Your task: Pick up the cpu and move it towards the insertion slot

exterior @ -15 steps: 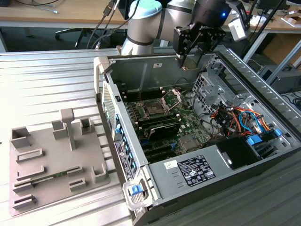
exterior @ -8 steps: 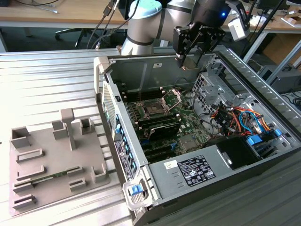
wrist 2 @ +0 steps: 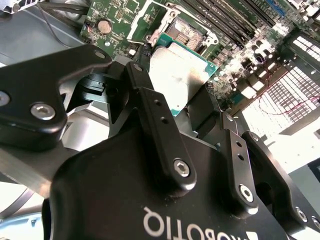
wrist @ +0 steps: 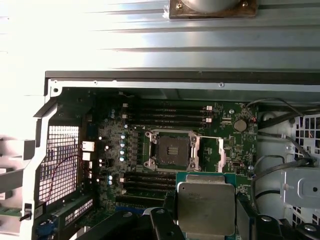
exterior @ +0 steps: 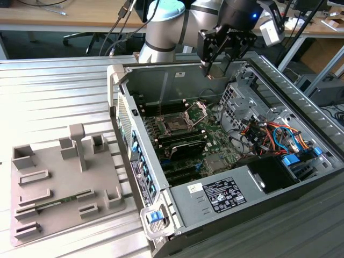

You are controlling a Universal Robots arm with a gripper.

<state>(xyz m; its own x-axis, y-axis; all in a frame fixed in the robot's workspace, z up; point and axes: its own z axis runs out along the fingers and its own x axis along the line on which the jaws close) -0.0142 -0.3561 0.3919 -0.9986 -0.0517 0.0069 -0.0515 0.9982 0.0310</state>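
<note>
While the arm is hanging above the opened computer case point(exterior: 177, 215), the gripper point(exterior: 212, 69) is holding the cpu point(wrist: 206, 209) clamped by its edges between its two black fingers point(wrist 2: 160, 135), so the jaws are closed on the chip. The pick-up part of the task is looking done: the cpu is off any support and riding in the air, its pale metal top facing the camera in both wrist views. The grey tray point(exterior: 48, 220) with its square recess is lying well apart, out on the ribbed table toward the exterior view's left.

What is left is the approach. The insertion slot point(wrist: 171, 149) is sitting on the green motherboard point(wrist: 230, 150) with its metal frame swung open and its dark centre bare. In the first wrist view the chip is appearing near the socket but not over it, offset to one side. In the exterior view the gripper is hovering clearly higher than the board, near the case's far wall, so the move is judged partway along.
</note>
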